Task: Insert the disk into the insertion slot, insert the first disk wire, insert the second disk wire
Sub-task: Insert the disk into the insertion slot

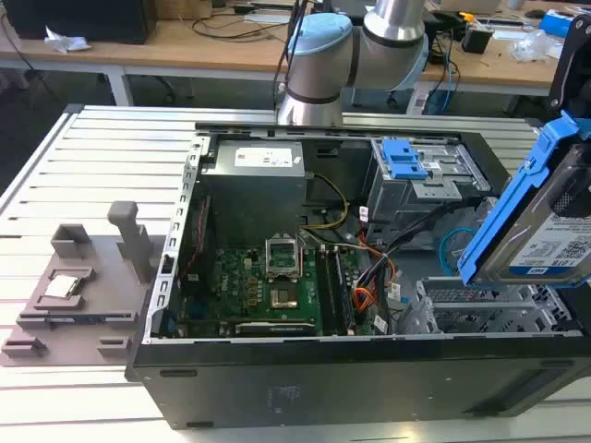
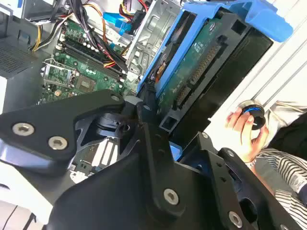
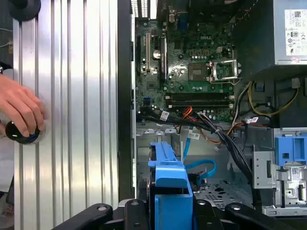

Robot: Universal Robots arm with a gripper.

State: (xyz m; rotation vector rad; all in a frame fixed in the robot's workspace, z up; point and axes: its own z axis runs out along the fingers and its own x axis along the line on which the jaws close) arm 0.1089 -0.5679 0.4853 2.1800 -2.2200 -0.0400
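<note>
- Grips silver hard drive in bright blue plastic carrier [image 1: 545,221] with black hand [image 2: 146,108], tilted above grey perforated metal drive cage [image 1: 480,314].
- Needs levelling, squared to its opening.

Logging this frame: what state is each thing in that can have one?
the gripper: shut on the disk.
the disk: held tilted above the case, not inserted.
the insertion slot: empty.
the second disk wire: looped loose inside the case, not plugged into the disk.
computer case: side open.
hand: resting on a round black knob.
</note>
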